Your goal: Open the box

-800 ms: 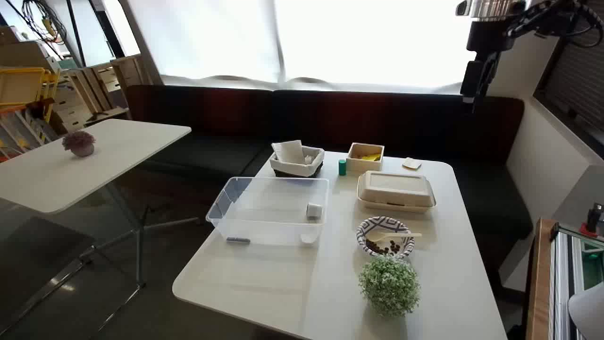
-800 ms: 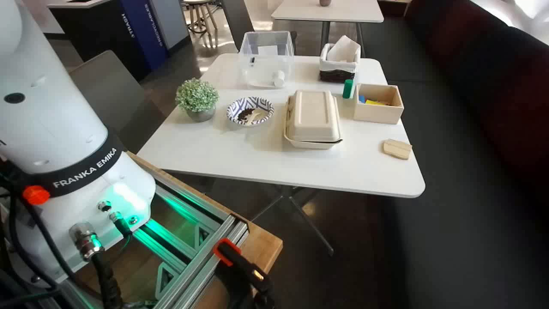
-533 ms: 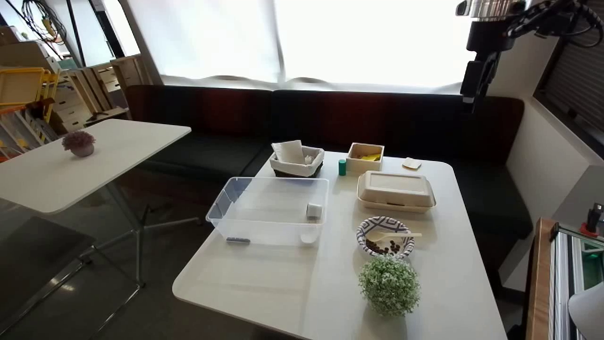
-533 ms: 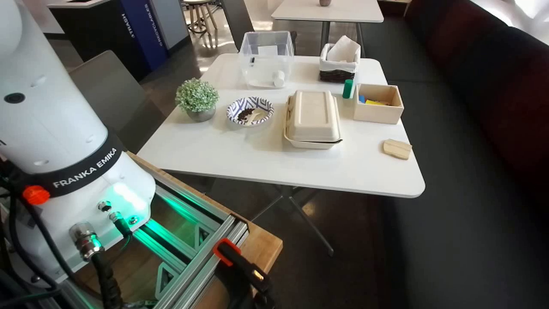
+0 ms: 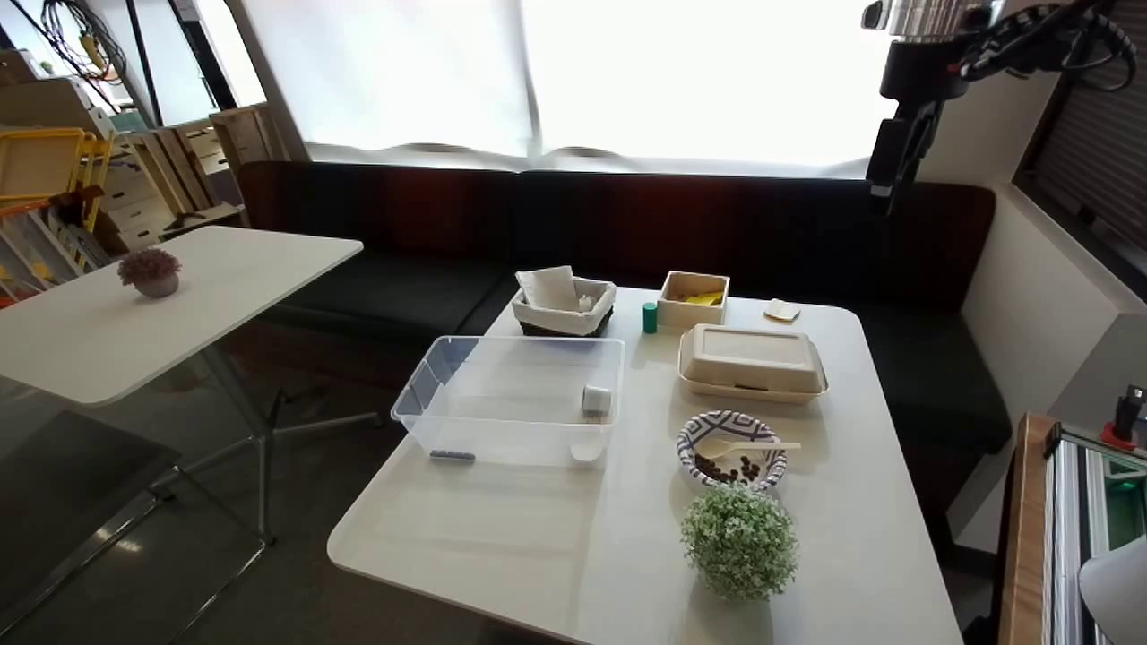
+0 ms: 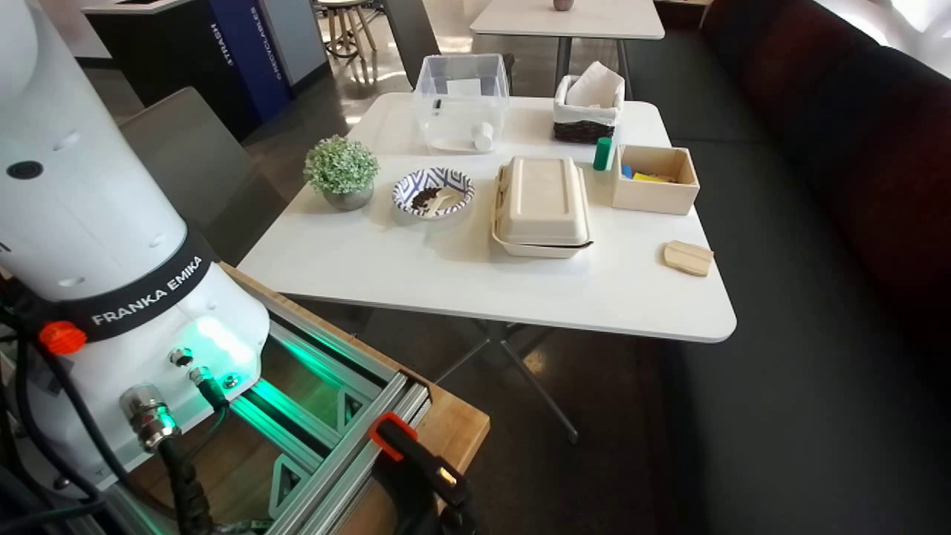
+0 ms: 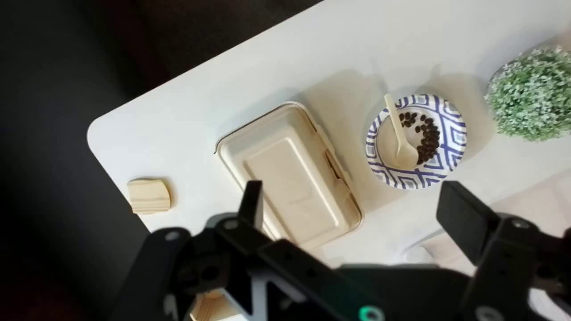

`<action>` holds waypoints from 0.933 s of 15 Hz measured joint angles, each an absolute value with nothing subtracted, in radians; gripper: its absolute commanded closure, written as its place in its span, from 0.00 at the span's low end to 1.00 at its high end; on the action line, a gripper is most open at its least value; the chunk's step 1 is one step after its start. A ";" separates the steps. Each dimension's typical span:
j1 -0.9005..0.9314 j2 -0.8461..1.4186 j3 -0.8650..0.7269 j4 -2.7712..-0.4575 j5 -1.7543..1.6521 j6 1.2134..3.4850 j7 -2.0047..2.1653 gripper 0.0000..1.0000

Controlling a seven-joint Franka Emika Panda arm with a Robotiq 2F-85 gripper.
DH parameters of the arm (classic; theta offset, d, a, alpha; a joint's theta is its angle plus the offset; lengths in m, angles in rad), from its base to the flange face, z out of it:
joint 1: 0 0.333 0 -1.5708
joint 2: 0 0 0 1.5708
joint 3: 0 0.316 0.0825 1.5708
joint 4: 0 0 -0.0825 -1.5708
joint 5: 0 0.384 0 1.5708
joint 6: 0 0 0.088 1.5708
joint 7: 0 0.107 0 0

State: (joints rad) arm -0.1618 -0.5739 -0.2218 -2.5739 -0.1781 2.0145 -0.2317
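The cream-white box (image 5: 753,356) sits on the white table with its lid down. It shows in an exterior view (image 6: 542,199) with a thin dark gap under the lid at its near end. In the wrist view the box (image 7: 292,178) lies at a slant, with a tab and slot along the side facing the bowl. My gripper (image 7: 354,198) is open, nothing between its fingers, high above the table. Its left finger overlaps the box's edge in that view. In an exterior view the gripper (image 5: 883,199) hangs up and to the right of the box, well apart from it.
A patterned bowl (image 7: 446,154) with a spoon and dark beans is beside the box. A potted plant (image 5: 739,542), clear plastic tray (image 5: 511,430), wooden bin (image 6: 654,195), green cylinder (image 6: 602,154), lined basket (image 6: 585,131) and wood piece (image 6: 688,258) also stand on the table.
My gripper has shifted slightly to the left in an exterior view. The box and the other things on the table have not moved.
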 measured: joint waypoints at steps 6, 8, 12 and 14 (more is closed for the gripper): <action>-0.169 -0.458 -0.171 -2.666 -0.293 2.290 -0.177 0.00; -0.170 -0.395 -0.163 -2.685 -0.320 2.394 -0.177 0.00; -0.163 -0.236 -0.162 -2.695 -0.378 2.545 -0.260 0.00; -0.165 -0.193 -0.162 -2.690 -0.382 2.566 -0.258 0.00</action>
State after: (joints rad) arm -0.1649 -0.1928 -0.1619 -2.6901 -0.3820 2.5662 -0.2581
